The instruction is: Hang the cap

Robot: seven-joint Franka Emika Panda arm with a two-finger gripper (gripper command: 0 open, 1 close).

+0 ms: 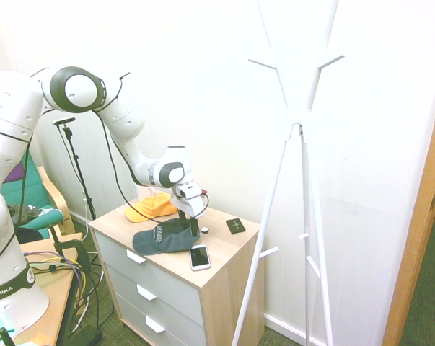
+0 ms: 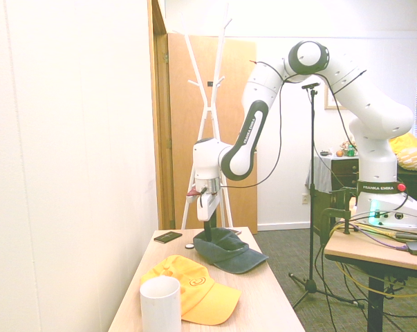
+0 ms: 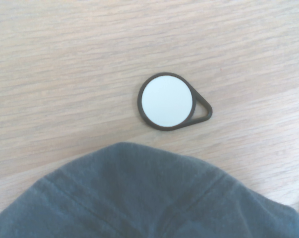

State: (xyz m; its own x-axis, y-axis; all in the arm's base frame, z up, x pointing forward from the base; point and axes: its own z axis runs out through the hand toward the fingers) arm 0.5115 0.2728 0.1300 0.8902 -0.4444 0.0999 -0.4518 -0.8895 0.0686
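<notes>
We find the slate grey-green fabric baseball cap (image 1: pixel 167 237) lying on the wooden counter (image 1: pixel 221 261) that tops a chest of white drawers, its curved brim towards the drawer fronts and its crown towards the wall. Our black two-finger pincer (image 2: pixel 210 227) stands right at the crown's rear edge, reaching down to the fabric; whether its fingers are spread or closed on the cloth we cannot tell from either outside view.

Just beside the crown lies a small round white tag with a dark looped rim (image 3: pixel 171 101), apart from the cap by a strip of bare wood. A white smartphone (image 1: pixel 199 256) rests near the brim, and a flat black square card (image 1: pixel 236 225) sits nearer the wall. The orange-yellow cap (image 1: pixel 151 207) lies behind the slate one, with a white cylindrical cup (image 2: pixel 160 304) at the far end.

The tall white coat stand with angled pegs (image 1: pixel 298 115) rises right beside the counter.

We judge the risks as these:
- a thin pinch of soft fabric may slip out during the carry;
- the limp crown may miss or slide off a slanted peg;
- a dragged brim could sweep the phone or tag off the edge.
</notes>
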